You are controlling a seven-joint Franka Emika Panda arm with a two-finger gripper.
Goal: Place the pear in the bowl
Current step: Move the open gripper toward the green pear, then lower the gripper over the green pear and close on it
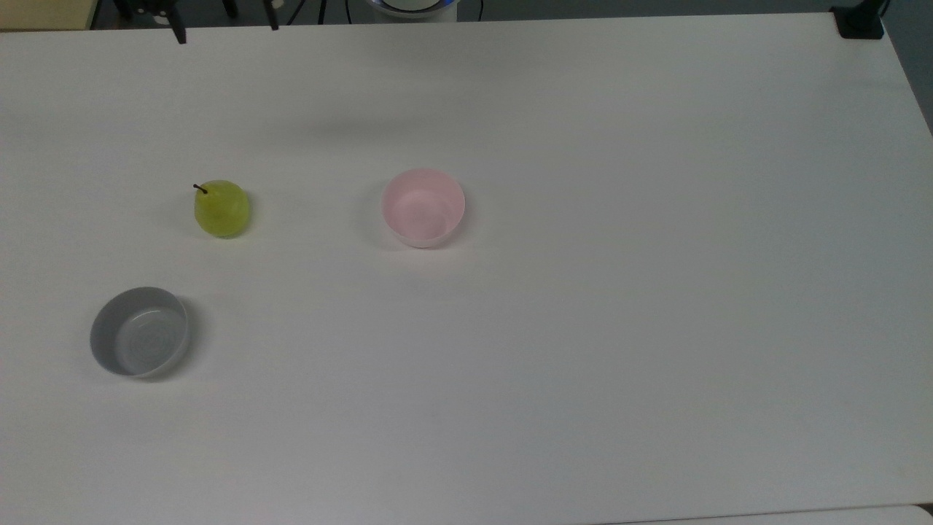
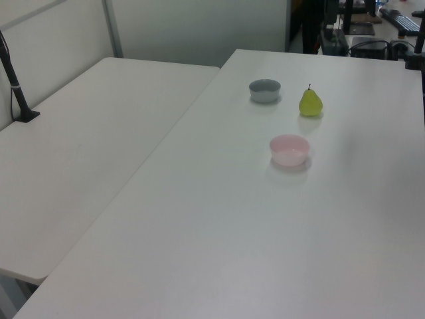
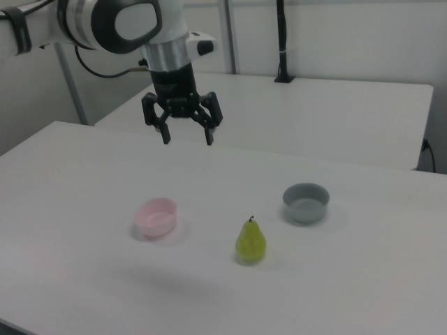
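The yellow-green pear (image 1: 221,209) (image 2: 310,103) (image 3: 250,241) stands upright on the white table (image 1: 583,292), its dark stem up. To the top view's right of it sits the pale pink bowl (image 1: 423,207) (image 2: 289,149) (image 3: 156,216), with nothing in it. My gripper (image 1: 224,28) (image 3: 187,136) hangs open high over the table, at the top view's upper edge above the pear; in the right view it is above and behind the pink bowl. Nothing is between its fingers.
A grey bowl (image 1: 139,341) (image 2: 265,90) (image 3: 305,202) sits at the top view's lower left, below the pear. A second white table (image 2: 80,146) adjoins on the left view's left, with a black clamp post (image 2: 16,83) on it.
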